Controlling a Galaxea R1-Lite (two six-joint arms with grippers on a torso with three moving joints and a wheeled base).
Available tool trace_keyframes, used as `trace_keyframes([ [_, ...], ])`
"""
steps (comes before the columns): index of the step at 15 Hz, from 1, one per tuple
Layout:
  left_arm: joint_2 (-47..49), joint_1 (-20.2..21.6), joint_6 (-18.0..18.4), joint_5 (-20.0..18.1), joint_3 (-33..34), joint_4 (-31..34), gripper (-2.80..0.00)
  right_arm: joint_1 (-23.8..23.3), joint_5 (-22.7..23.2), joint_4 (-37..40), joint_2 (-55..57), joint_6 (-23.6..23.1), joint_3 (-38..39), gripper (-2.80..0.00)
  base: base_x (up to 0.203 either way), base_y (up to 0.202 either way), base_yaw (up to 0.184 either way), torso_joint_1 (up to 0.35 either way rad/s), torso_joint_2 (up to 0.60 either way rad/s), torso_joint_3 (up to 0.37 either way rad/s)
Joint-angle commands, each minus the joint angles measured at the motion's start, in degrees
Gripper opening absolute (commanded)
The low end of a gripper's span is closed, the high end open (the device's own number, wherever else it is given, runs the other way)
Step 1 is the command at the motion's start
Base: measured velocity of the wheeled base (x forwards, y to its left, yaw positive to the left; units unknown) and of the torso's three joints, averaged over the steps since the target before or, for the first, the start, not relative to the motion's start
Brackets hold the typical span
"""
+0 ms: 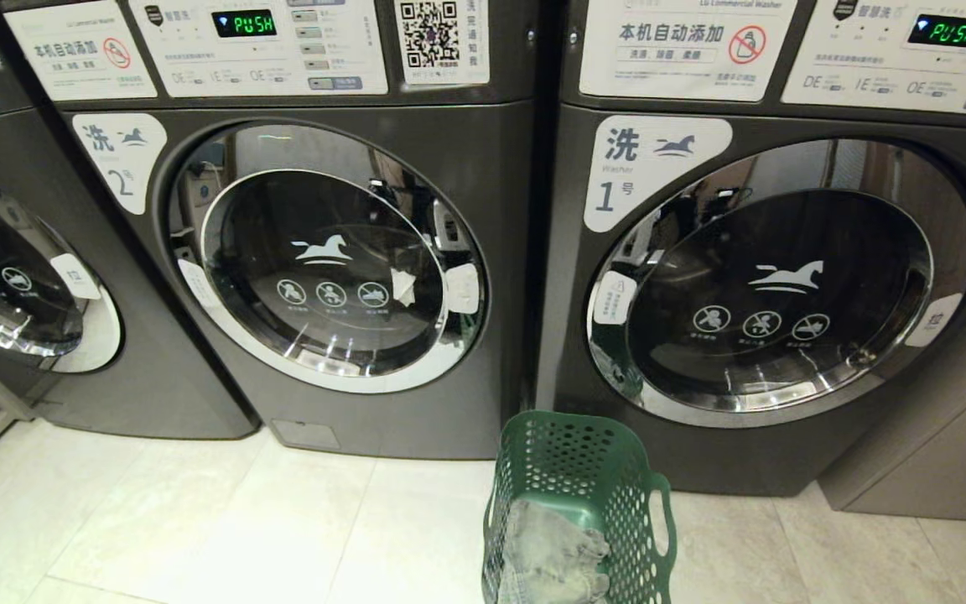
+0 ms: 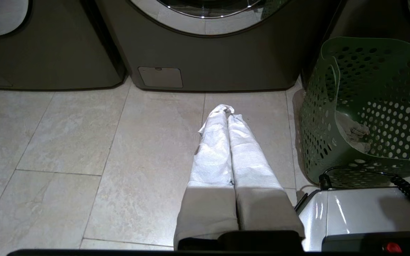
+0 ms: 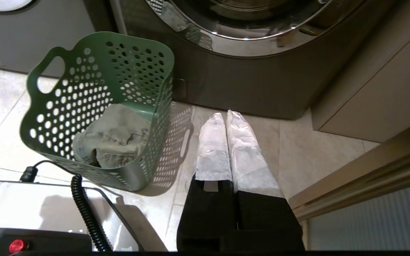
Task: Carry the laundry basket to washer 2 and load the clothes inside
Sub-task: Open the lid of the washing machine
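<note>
Before washer 1 (image 1: 768,277) stands the laundry basket (image 1: 592,470), the clothes (image 1: 552,549) inside; washer 2 (image 1: 324,252) left; left gripper (image 2: 228,113) and right gripper (image 3: 226,115) both closed, empty.

Pale beige tile floor (image 1: 198,520), bright glare; tan cabinet (image 3: 376,89) at rt.
</note>
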Motion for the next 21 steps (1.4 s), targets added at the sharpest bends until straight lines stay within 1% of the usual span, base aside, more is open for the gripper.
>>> trace_keyframes([
  [1, 0.0, 0.0, 0.0, 0.0, 0.0, 0.1, -2.80, 0.0, 0.0, 0.1, 0.1, 0.0, 0.0, -2.80, 0.000, -0.188, 0.001, 0.002, 0.01, -0.003],
  [6, 0.1, 0.0, 0.2, -0.2, 0.0, 0.1, -2.80, 0.0, 0.0, 0.1, 0.1, 0.0, 0.0, -2.80, 0.000, -0.188, 0.001, 0.002, 0.00, 0.001],
  [8, 0.1, 0.0, 0.2, -0.2, 0.0, 0.1, -2.80, 0.0, 0.0, 0.1, 0.1, 0.0, 0.0, -2.80, 0.000, -0.098, 0.003, 0.002, 0.00, 0.000],
  [21, 0.1, 0.0, 0.0, -0.3, 0.0, 0.1, -2.80, 0.0, 0.1, 0.1, 0.1, 0.2, 0.0, -2.80, 0.000, 0.000, 0.000, 0.000, 0.00, 0.000],
])
